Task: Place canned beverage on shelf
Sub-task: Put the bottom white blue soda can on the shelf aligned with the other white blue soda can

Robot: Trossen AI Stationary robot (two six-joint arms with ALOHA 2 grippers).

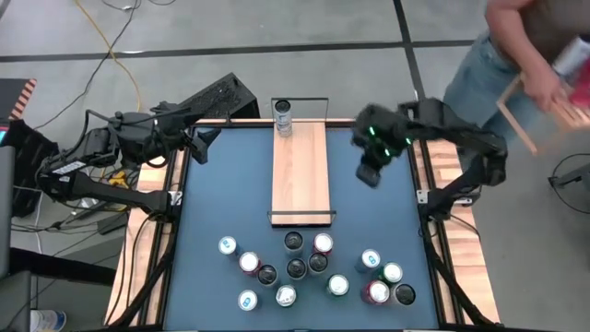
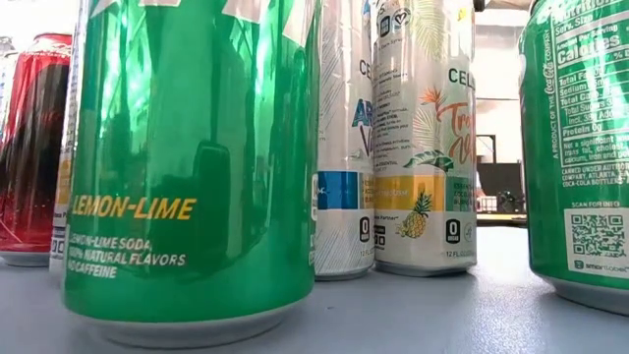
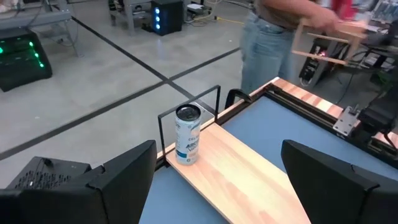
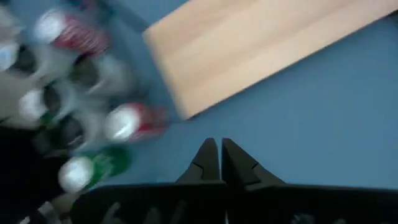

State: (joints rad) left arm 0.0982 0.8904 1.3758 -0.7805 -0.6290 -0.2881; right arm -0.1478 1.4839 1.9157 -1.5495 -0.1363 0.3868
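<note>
The right gripper (image 1: 369, 175) has its fingers (image 4: 208, 163) pressed together with only a hairline gap and nothing between them; it hangs over the bare blue desk (image 1: 221, 194) just beside the shelf's right long edge, pointing down at the surface. The left gripper (image 1: 196, 148) has its fingers (image 3: 124, 177) spread wide and empty, and it sits near the desk's far left corner, aimed across at the shelf. The shelf (image 1: 300, 171), a pale wood plank with a thin black wire rail at each short end, lies lengthwise in the middle of the desk, its far end at the desk's far edge. One canned beverage (image 1: 283, 117), white with blue print, stands upright on the far end of the shelf at its left corner, just inside the wire rail. A cluster of other cans (image 1: 295, 267) stands upright on the desk along the near edge, beyond the shelf's near rail. A person (image 1: 525, 55) stands past the desk's far right corner holding a wooden frame.
</note>
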